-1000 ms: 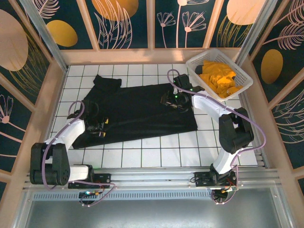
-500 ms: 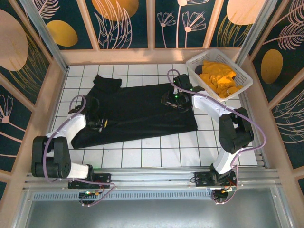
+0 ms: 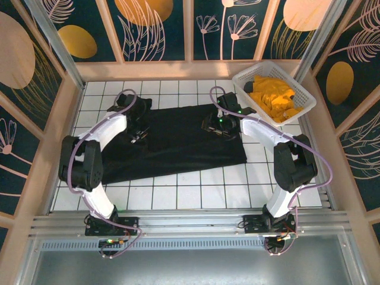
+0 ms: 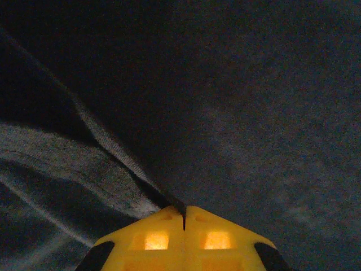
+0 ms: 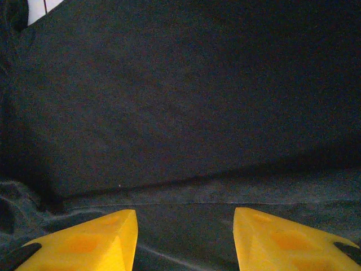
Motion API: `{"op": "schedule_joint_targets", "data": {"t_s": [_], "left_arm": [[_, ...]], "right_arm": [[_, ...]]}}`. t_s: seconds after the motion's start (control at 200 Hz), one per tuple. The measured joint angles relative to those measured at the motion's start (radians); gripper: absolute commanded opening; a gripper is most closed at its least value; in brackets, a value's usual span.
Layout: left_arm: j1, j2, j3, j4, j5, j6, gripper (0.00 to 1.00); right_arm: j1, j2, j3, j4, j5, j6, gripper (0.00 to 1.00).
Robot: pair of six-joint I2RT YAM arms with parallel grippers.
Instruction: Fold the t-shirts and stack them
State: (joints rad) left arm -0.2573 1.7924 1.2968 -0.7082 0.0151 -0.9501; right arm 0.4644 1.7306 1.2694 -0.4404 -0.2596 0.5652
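A large black t-shirt lies spread on the white tiled table. My left gripper sits over its upper left part. In the left wrist view this gripper is shut, with a thin edge of the black t-shirt pinched between the tips. Over the shirt's upper right area, my right gripper stands open; in its wrist view the gripper has flat black cloth below and nothing between the fingers. Orange-yellow t-shirts lie crumpled in the basket.
A white lattice basket stands at the table's back right corner. Raised wooden walls border the table on the left, back and right. Bare tiles run along the near side in front of the shirt.
My left gripper shut at the shirt's lower left, then swung up and to the right to the upper left area. The right arm stayed where it was.
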Motion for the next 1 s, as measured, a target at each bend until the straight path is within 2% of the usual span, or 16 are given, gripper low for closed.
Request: {"op": "schedule_joint_targets", "data": {"t_s": [0.195,0.691,0.716,0.736,0.796,0.831,0.916,1.001], "left_arm": [[-0.054,0.064,0.064,-0.06,-0.077,0.069,0.0],[-0.088,0.166,0.185,-0.102,-0.163,0.173,0.0],[-0.089,0.172,0.19,-0.106,-0.163,0.181,0.08],[-0.089,0.178,0.193,-0.108,-0.164,0.189,0.17],[-0.091,0.193,0.203,-0.113,-0.174,0.211,0.58],[-0.092,0.198,0.205,-0.113,-0.183,0.221,0.67],[-0.093,0.196,0.209,-0.132,-0.232,0.237,0.73],[-0.088,0.166,0.209,-0.145,-0.282,0.24,0.66]], "right_arm": [[-0.001,0.0,-0.01,-0.001,0.0,0.003,0.49],[-0.004,-0.001,-0.025,0.0,0.0,0.003,0.49],[-0.005,-0.001,-0.025,0.0,0.0,0.003,0.49],[-0.005,-0.001,-0.025,0.0,0.0,0.003,0.49],[-0.006,-0.001,-0.025,0.0,0.0,0.003,0.49],[-0.006,-0.001,-0.025,0.0,0.0,0.003,0.49],[-0.006,-0.001,-0.025,0.0,0.0,0.003,0.5],[-0.006,-0.001,-0.026,0.0,0.0,0.003,0.5]]}}
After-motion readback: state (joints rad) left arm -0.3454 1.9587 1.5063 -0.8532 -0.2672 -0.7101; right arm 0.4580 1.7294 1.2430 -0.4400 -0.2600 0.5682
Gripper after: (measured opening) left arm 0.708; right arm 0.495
